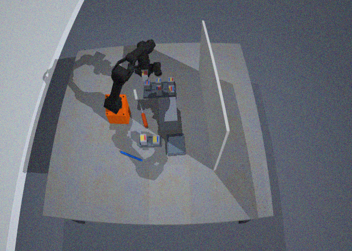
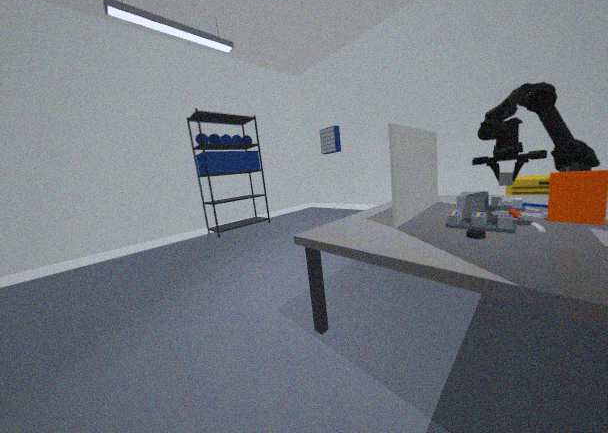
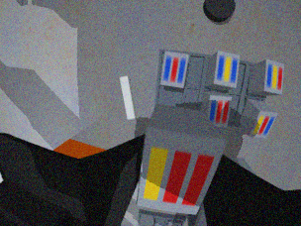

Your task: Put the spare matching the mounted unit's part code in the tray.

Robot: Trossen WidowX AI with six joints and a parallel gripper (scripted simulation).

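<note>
My gripper (image 1: 145, 72) (image 2: 506, 175) (image 3: 173, 145) is shut on a grey spare (image 1: 145, 73) (image 2: 506, 179) (image 3: 168, 141) with yellow, red, red stripes. It holds the spare in the air beside and above the spare rack (image 1: 160, 96) (image 3: 194, 69). Five striped spares stand in that rack, including a blue-red-blue one (image 3: 175, 69) and a blue-yellow-blue one (image 3: 227, 69). The square grey tray (image 1: 176, 145) is empty. A large grey block (image 1: 171, 111) (image 2: 469, 206) stands between rack and tray. I cannot tell which is the mounted unit; no code on a back is readable.
A small holder (image 1: 150, 146) with two striped blocks sits left of the tray. An orange-handled screwdriver (image 1: 145, 120), a white stick (image 1: 135, 94) (image 3: 127, 98) and a blue stick (image 1: 131, 156) lie about. A tall panel (image 1: 216, 79) (image 2: 414, 172) stands right. A black disc (image 2: 475, 234) (image 3: 219, 9) lies beyond the rack.
</note>
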